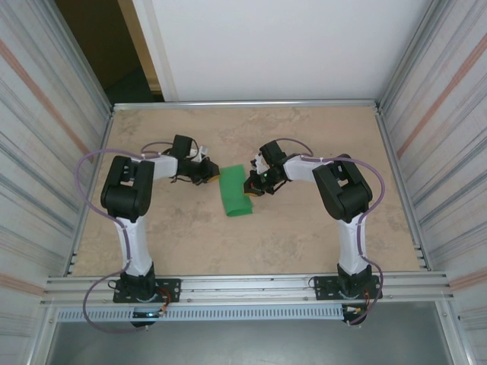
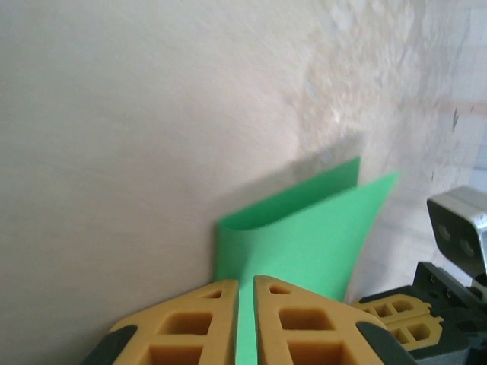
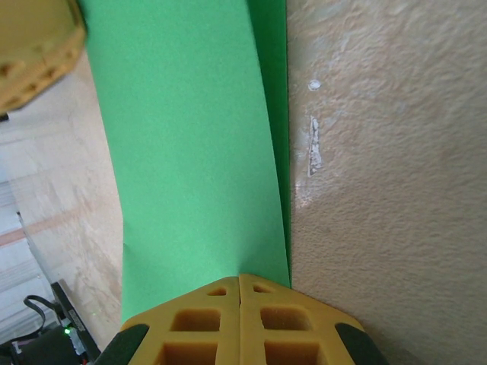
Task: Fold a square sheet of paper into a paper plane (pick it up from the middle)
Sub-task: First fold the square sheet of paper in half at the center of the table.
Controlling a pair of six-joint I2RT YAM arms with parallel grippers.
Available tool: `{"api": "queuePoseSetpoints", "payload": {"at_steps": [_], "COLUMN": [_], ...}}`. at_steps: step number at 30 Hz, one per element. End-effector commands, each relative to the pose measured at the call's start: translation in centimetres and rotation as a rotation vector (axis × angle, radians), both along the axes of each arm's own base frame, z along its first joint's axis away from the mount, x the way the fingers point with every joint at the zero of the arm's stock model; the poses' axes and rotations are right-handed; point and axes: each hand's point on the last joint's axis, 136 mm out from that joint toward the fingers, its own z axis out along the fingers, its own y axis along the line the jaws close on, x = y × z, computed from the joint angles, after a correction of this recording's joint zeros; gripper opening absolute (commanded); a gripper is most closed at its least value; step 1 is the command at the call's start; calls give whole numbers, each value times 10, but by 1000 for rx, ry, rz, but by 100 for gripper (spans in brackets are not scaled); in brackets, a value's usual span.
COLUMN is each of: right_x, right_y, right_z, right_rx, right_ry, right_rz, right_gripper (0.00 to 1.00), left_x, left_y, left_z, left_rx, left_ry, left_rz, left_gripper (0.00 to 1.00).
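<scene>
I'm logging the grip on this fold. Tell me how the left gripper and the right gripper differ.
The left gripper has not closed on the green paper yet, which shows through a thin slit between its jaws; on the right gripper the jaws meet with no gap, paper running out from their tips. From above, the left gripper reaches the paper from its left edge, the right gripper from its right edge. Both are yellow-tipped, but only the right one pinches the curled-over paper.

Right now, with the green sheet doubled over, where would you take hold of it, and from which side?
Pinch the square sheet of paper at a side edge where both layers meet, coming in low from the flank, as the left hand and right hand do. It is thin and doubled, so likely only its edges offer a pinch.
</scene>
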Motion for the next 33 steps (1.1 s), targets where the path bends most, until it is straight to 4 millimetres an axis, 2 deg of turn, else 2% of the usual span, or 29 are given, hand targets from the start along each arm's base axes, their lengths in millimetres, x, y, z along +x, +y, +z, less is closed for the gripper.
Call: {"api": "queuePoseSetpoints", "payload": {"at_steps": [1,3,6,8,10,12,17,22,28,30,33], "right_x": [-60,-61,-63,-64,-65,-65,-66,-66,-66,-65,-66], "right_y": [-86,-86,-86,-87,-88,-88,-88,-89,-90,-90,-91], "right_z": [-101,-102,-102,-102,-103,-103,-104,-104,-105,-105,-106], "right_rx": [-434,-433,-433,-433,-434,-436,-433,-431,-430,-428,-430], "right_ry": [221,225,229,231,232,232,234,234,234,232,235], "right_rz": [-49,-50,-50,-49,-48,-47,-48,-52,-55,-57,-59], "right_gripper": [6,6,6,6,6,6,5,5,5,5,5], "left_x": [2,5,0,-7,-12,-14,-7,6,16,18,26], "left_y": [37,31,8,-10,-26,-38,-51,-35,-6,5,21], "left_z": [-19,2,38,52,54,47,25,4,-14,-27,-31], "left_rx": [109,98,81,63,48,44,85,140,227,247,252], "left_ry": [26,-15,-103,-133,-142,-130,-97,-70,-53,-22,-13], "left_rz": [53,32,-31,-68,-89,-103,-111,-65,-36,-20,14], "left_gripper": [16,16,15,16,16,16,16,16,16,16,16]}}
